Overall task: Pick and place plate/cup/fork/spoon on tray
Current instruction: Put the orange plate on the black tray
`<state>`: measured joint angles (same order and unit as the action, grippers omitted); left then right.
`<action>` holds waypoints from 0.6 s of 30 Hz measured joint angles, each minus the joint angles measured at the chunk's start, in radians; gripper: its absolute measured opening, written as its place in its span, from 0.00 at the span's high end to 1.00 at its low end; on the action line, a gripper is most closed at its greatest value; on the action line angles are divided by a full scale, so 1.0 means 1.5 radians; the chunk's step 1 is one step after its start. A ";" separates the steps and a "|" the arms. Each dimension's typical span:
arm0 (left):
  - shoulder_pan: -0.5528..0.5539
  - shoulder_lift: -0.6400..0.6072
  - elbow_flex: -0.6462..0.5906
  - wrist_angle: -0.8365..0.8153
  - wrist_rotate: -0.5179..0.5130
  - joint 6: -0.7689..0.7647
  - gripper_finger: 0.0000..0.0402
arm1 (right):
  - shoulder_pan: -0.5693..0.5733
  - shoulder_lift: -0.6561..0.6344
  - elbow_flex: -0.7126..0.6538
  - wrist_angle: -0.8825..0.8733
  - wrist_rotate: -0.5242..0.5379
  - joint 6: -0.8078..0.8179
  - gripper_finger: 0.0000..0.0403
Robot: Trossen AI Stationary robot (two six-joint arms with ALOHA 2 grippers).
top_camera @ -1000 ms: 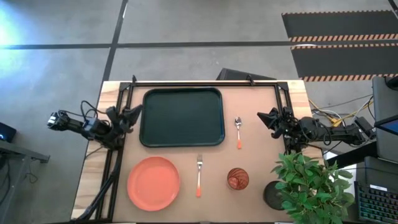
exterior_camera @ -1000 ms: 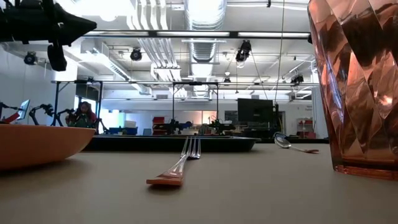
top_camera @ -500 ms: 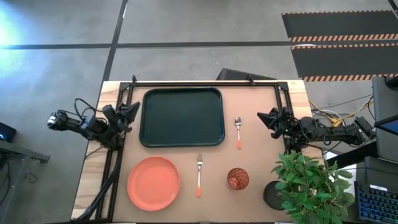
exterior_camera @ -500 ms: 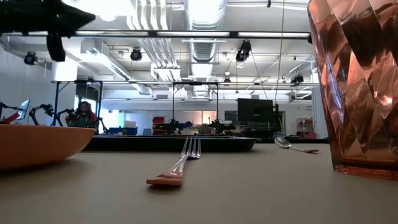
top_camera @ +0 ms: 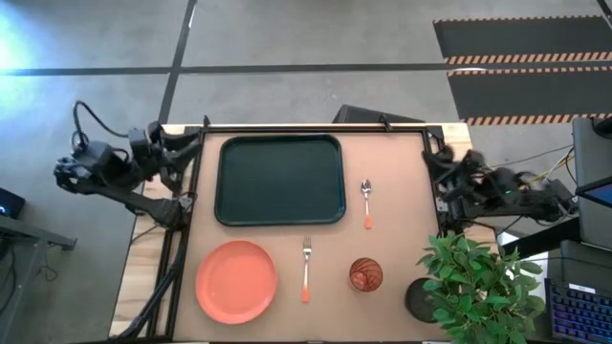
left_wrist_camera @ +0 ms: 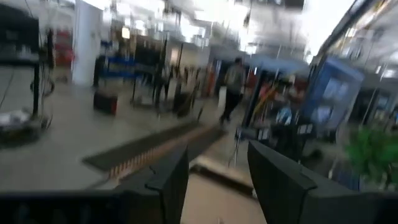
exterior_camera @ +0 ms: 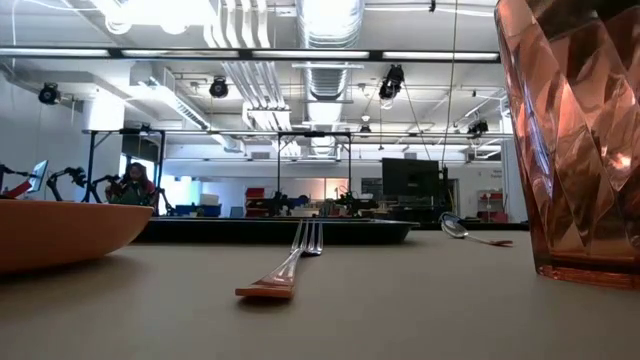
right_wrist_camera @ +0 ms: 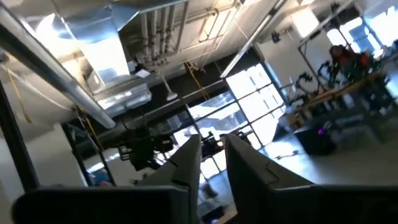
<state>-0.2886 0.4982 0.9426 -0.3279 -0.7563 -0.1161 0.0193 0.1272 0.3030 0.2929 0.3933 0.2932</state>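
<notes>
The plate point(top_camera: 236, 281) lies flat at the table's near left, off the tray point(top_camera: 280, 180); stiff and probably light and slick, best pinched at its raised rim by my left gripper point(left_wrist_camera: 214, 180), fingers parted, my right gripper point(right_wrist_camera: 211, 163) narrowly parted.

Your left gripper point(top_camera: 187, 145) now sits raised at the table's far-left corner; your right gripper point(top_camera: 438, 164) has pulled back rightward, tilted upward.
</notes>
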 joint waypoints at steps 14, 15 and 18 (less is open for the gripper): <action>0.001 0.146 0.156 -0.499 0.084 -0.426 0.65 | 0.000 0.222 0.467 -0.482 0.019 -0.069 0.60; 0.001 0.154 0.150 -0.515 0.125 -0.452 0.66 | 0.000 0.236 0.489 -0.504 0.019 -0.069 0.60; 0.001 0.188 0.129 -0.521 0.258 -0.537 0.67 | 0.000 0.278 0.544 -0.558 0.018 -0.074 0.60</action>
<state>-0.2878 0.7802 1.1358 -1.1093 -0.3696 -0.9221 0.0190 0.5447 1.1185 -0.5439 0.4206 0.1827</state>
